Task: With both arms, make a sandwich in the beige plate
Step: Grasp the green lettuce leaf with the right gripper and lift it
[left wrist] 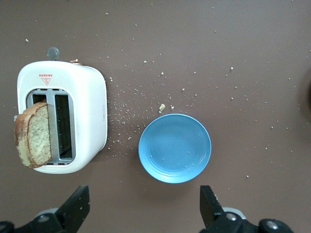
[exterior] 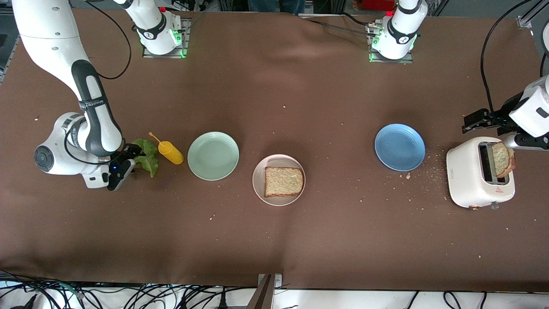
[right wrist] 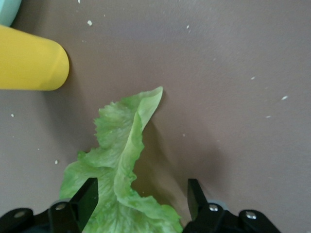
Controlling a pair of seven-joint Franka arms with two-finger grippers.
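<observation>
While the right gripper [right wrist: 141, 201] straddles the lettuce leaf [exterior: 146, 157] at nine o'clock, fingers apart and grasping nothing, it should pinch the leaf's thick rib. Bread [exterior: 284, 181] waits on the central beige plate [exterior: 258, 182]. At three o'clock, the left gripper [left wrist: 143, 208] hangs spread wide high up near the blue plate [left wrist: 175, 148] and the toaster [exterior: 469, 180].

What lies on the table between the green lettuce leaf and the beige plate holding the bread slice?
Two things: the yellow squeeze bottle beside the ruffled green lettuce leaf, then the round mint-green plate, before the round beige plate. The right gripper would need to carry the leaf above them.

Lettuce leaf [right wrist: 121, 165] base under right end effector [right wrist: 142, 196]
</observation>
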